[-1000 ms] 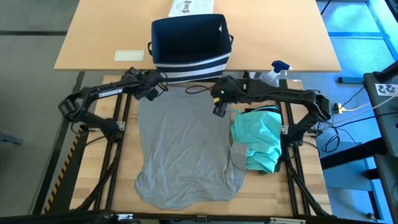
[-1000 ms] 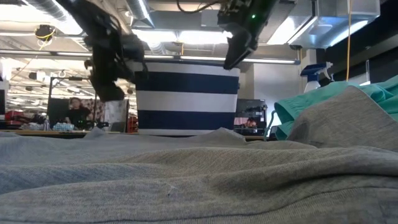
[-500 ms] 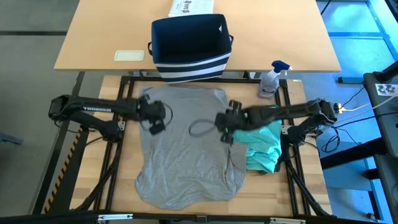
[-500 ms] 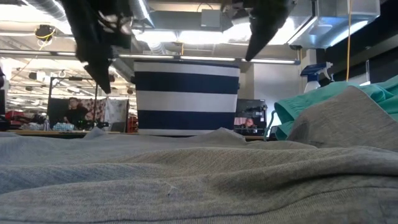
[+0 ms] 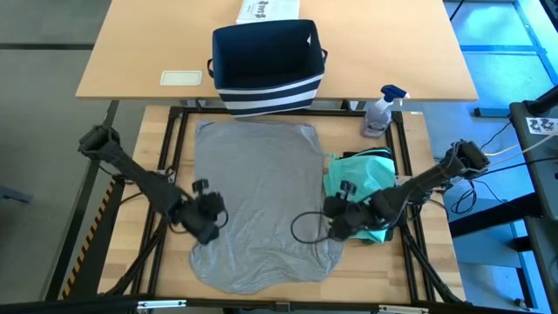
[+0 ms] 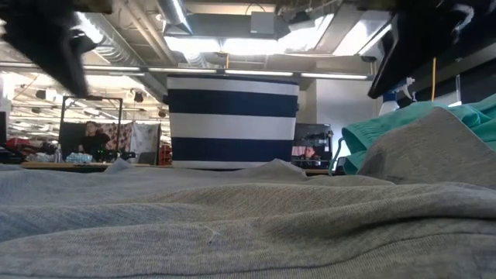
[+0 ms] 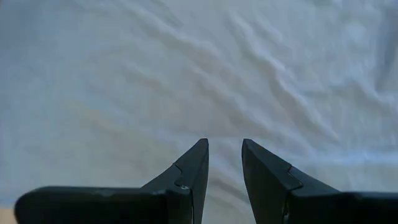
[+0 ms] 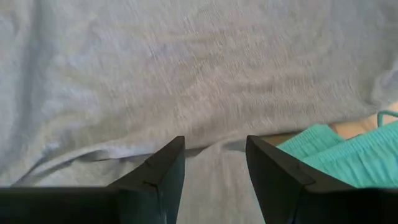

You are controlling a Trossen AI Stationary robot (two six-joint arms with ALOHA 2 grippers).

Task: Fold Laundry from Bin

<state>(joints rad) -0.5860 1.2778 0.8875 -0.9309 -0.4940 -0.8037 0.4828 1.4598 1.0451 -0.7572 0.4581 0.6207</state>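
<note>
Grey T-shirt point(image 5: 260, 201) is spread flat across the middle of the table, a bit wrinkly, with the bin point(image 5: 266, 59) just past its far edge. Teal piece point(image 5: 364, 196) is bunched up right against the shirt's right side. My left gripper point(image 5: 207, 220) hangs over the near left part of the shirt, fingers parted with nothing between them. Right gripper point(image 5: 336, 218) sits over the near right edge, also spread and empty. Spray bottle point(image 5: 380, 108) stands far right, white box point(image 5: 268, 10) behind the bin.

Two garments point(image 5: 261, 201), one bin point(image 5: 266, 61), one bottle point(image 5: 380, 112)
</note>
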